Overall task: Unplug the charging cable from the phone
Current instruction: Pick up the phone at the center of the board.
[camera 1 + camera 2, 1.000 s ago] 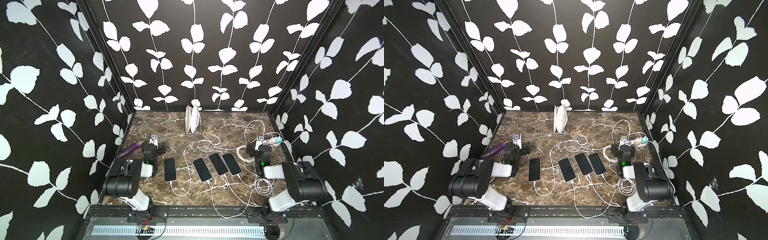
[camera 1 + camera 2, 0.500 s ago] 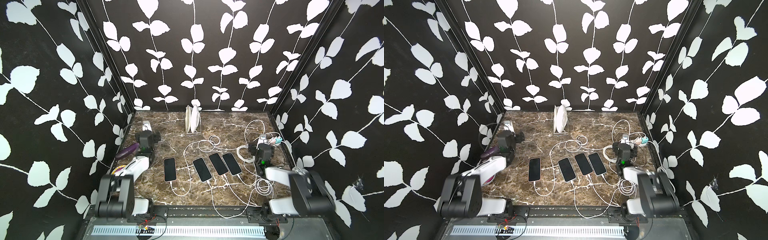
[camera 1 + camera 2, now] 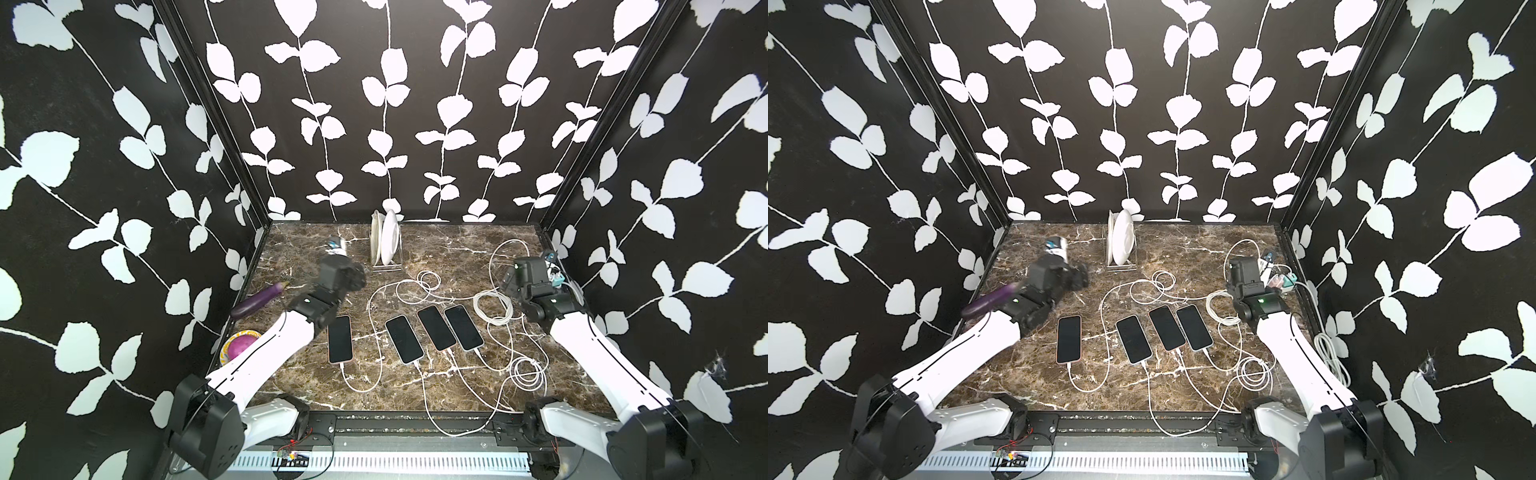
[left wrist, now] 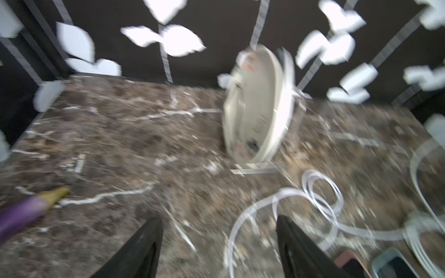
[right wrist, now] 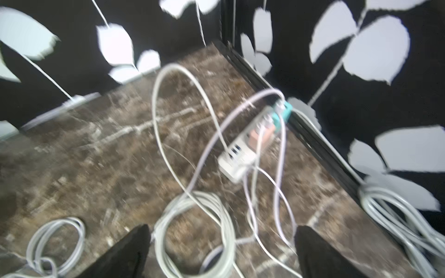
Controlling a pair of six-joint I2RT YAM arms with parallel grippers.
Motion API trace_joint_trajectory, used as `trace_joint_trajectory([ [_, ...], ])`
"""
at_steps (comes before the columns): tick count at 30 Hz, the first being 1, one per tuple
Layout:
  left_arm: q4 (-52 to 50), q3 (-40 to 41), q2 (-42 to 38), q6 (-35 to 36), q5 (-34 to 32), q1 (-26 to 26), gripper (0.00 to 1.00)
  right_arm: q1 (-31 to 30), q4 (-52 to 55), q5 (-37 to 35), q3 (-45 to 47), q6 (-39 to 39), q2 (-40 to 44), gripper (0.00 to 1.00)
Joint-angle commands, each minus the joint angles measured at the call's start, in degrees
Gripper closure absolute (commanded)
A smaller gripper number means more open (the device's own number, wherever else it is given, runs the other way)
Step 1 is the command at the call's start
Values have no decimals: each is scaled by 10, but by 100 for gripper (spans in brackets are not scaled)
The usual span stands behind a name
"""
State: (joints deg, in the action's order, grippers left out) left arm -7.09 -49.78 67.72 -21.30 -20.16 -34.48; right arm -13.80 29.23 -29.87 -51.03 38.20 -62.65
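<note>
Left claw (image 4: 219, 220) apart, empty, just past leftmost phone (image 3: 340, 338), flat glossy black slab; right claw (image 5: 222, 231) apart above coiled white cable (image 3: 494, 309).

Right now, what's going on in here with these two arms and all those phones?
Two robot arms are set to do some unplugging, though neither touches anything yet. Four phones lie side by side on the marble table, each with a white cable plugged in. The left fingers hover open beyond the leftmost phone; the right fingers hover open by the power strip. Nothing is held.
</note>
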Motion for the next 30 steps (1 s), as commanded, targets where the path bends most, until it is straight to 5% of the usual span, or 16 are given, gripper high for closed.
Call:
trace_joint_trajectory([
  [1,-39,20,-21,-17,-56,-51,24,11,58,53,27,7,72,6],
  [4,-27,31,-15,-32,-62,-89,24,5,87,148,-1,-16,47,13],
  [7,-27,31,-8,-44,-64,-89,24,-12,117,170,-23,-29,24,15],
  [23,-182,-11,41,-70,-160,-88,15,-148,134,110,-45,-39,28,14],
  [30,-182,-8,35,-82,-156,-88,15,-163,132,103,-43,-29,25,14],
])
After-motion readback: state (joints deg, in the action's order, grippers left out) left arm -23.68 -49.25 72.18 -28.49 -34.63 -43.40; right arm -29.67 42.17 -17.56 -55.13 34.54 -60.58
